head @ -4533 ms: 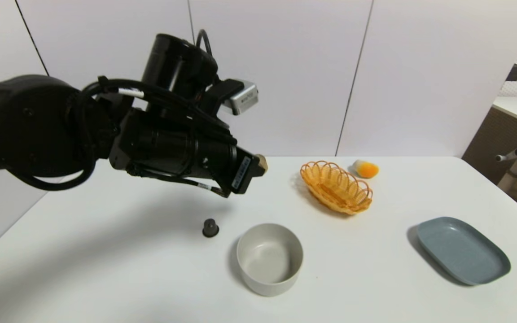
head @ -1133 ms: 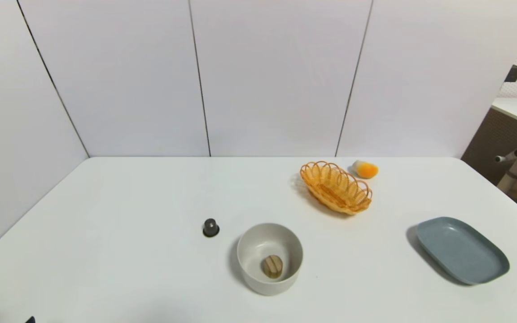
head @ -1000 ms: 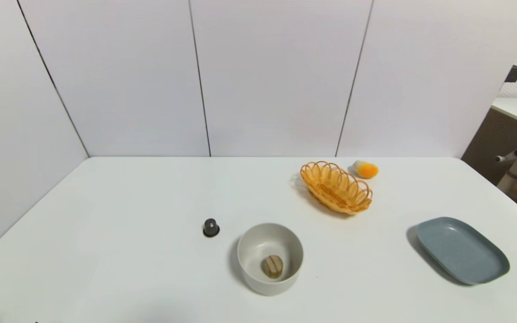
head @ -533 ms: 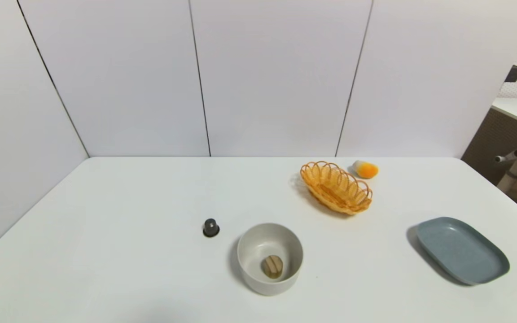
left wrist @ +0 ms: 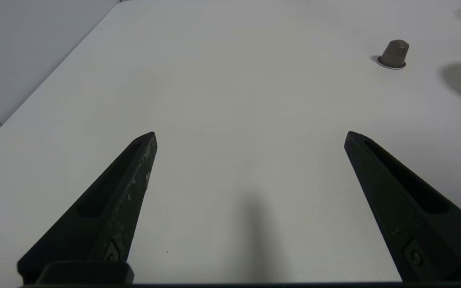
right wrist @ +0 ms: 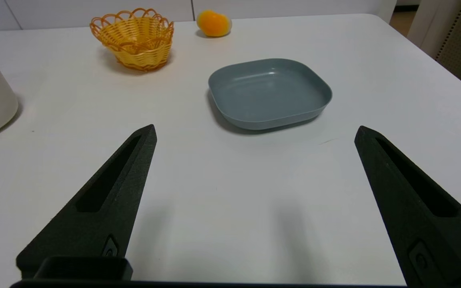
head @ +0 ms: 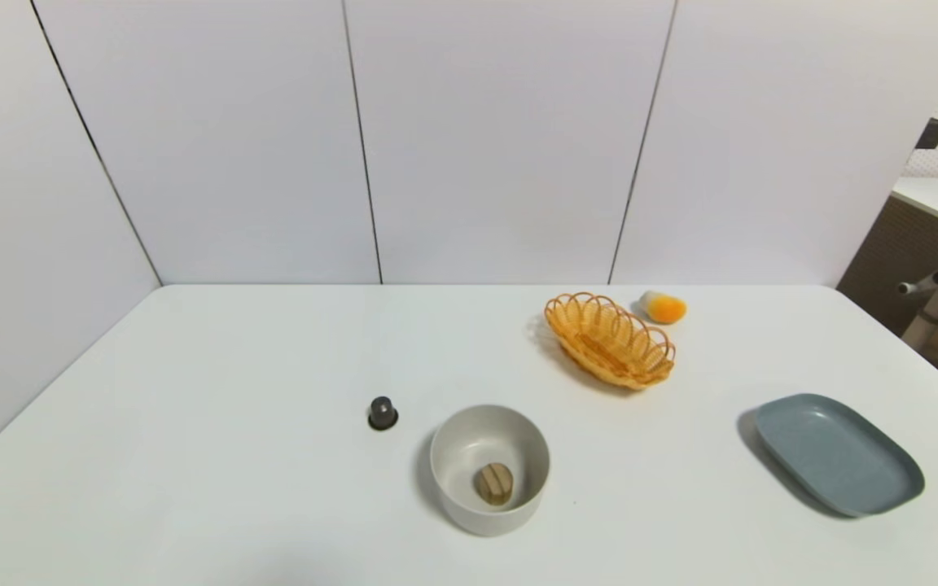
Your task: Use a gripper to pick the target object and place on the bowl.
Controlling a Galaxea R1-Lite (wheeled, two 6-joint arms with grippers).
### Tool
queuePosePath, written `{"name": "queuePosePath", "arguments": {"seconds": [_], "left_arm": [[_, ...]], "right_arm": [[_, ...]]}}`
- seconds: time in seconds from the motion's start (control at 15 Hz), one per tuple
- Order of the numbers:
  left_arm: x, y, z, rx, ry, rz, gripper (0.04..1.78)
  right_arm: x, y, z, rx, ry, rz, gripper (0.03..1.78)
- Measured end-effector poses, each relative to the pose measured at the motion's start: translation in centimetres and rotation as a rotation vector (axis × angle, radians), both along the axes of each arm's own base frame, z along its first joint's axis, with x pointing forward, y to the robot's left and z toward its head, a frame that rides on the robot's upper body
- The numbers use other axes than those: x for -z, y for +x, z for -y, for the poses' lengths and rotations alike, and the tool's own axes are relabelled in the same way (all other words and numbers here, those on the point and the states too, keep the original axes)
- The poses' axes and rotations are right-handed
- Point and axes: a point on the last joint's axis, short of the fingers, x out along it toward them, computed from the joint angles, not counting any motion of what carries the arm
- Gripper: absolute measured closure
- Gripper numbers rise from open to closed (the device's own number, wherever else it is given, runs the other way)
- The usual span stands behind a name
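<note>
Toward the near edge of the table (head: 192, 488), left of centre, my left gripper (left wrist: 250, 138) hangs low with jaws spread wide and empty; it carried the block seconds ago and has since pulled back out of the head view. Near the middle of that front edge, the target object (head: 493, 483) now lies inside the bowl (head: 446, 480), a stubby tan wooden piece with a groove showing. I judge the placement done. Further right, my right gripper (right wrist: 254, 132) idles, jaws apart.
</note>
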Motion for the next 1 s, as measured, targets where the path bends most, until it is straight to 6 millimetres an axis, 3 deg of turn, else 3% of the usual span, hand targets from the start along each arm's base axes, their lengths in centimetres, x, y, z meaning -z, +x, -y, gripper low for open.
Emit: {"name": "queuePosePath", "arguments": {"seconds": [1.0], "left_arm": [[0.03,-0.09,0.0,0.0,0.0,0.012,0.13]], "right_arm": [[0.0,0.0,0.0,0.0,-0.001,0.0,0.1]]}}
